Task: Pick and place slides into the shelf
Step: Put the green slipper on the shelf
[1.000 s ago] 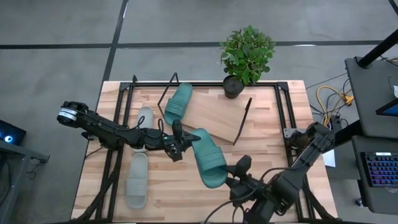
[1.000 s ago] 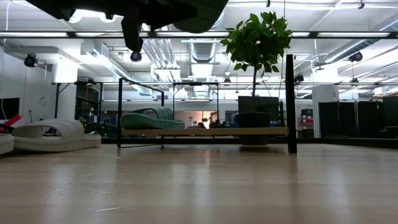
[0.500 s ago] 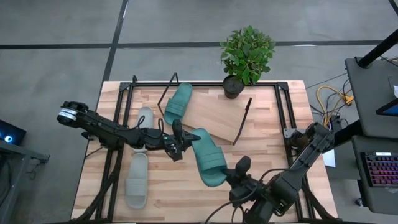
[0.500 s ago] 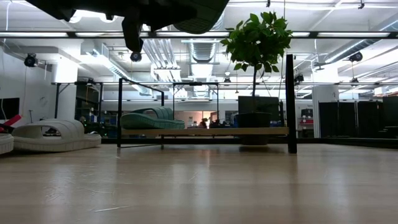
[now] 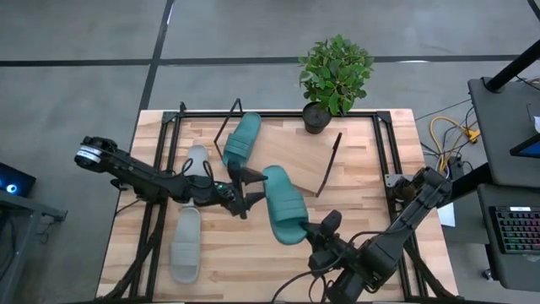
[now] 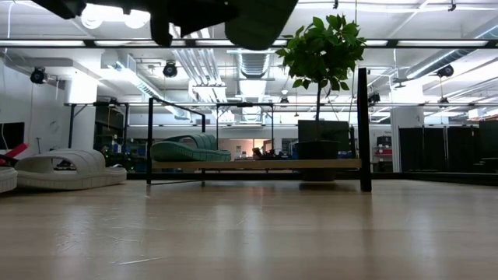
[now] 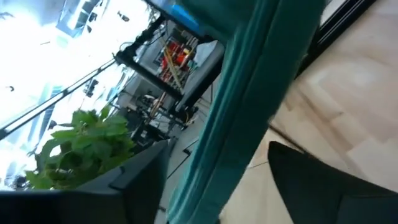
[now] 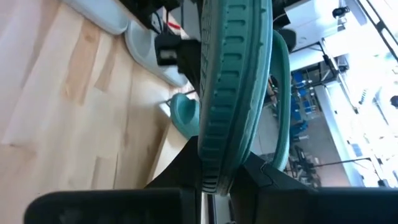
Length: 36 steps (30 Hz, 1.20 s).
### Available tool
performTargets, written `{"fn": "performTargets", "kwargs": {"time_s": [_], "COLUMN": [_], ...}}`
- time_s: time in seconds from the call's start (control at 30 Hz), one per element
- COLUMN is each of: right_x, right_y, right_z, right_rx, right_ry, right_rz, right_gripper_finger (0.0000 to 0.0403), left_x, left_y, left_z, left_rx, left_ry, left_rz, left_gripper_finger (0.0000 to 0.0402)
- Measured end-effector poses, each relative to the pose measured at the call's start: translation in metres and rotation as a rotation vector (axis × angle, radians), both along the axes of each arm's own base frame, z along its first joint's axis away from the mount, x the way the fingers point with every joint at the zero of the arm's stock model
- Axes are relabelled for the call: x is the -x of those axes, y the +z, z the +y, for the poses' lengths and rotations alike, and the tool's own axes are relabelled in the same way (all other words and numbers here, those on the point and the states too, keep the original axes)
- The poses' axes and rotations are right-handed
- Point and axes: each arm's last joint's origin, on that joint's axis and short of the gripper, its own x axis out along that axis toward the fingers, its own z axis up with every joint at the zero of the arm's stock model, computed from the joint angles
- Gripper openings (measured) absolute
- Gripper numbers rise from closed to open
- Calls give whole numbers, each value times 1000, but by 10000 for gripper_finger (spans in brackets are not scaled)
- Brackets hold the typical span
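Observation:
A teal slide (image 5: 283,203) hangs above the middle of the table, with my right gripper (image 5: 310,235) shut on its near end. My left gripper (image 5: 251,189) is open at the slide's far end. Its fingers (image 7: 311,180) stand on either side of the slide's long edge (image 7: 249,106); I cannot tell whether they touch it. A second teal slide (image 5: 242,139) lies on the left part of the slanted shelf (image 5: 295,160). Two grey slides (image 5: 196,160) (image 5: 186,245) lie sole-down on the table at the left. My right gripper pinches the rim of the slide's near end (image 8: 214,165) between its two fingers. The fingers come from the table's near right side, along the slide. The slide is held roughly flat, with the ribbed sole (image 8: 233,68) down and the strap up. It is clear of the table.
A potted plant (image 5: 335,76) stands at the table's far edge behind the shelf. The shelf's black end frames (image 5: 329,165) rise at both ends of the board. The right part of the board is bare wood. Black rails (image 5: 384,160) run along the table's sides.
My left gripper has opened, letting go of the teal slide's far end. The slide stays lifted in my right gripper and has shifted slightly toward the far edge, staying roughly flat.

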Motion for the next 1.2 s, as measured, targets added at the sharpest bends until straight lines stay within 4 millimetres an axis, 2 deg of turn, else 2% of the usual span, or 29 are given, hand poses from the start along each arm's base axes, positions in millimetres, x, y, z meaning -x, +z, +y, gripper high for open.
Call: {"fn": "performTargets", "kwargs": {"time_s": [0.13,0.43,0.77,1.03,1.2], "right_x": [-3,-12,-28,-38,-42], "right_y": [-7,-31,-52,-58,-57], "right_z": [-6,-28,-62,-78,-78], "right_rx": [25,98,137,149,148], "right_ry": [-26,-99,-215,-254,-247], "right_rz": [4,50,66,86,86], "right_gripper_finger": [38,38,38,38,38], "left_x": [6,20,26,11,-5], "left_y": [3,1,1,-4,-1], "left_z": [-14,-46,-58,-64,-63], "left_rx": [5,4,-2,-75,-117], "left_ry": [-45,-45,-55,-27,19], "left_rz": [-12,-4,-1,16,26], "left_gripper_finger": [285,287,288,288,288]}}
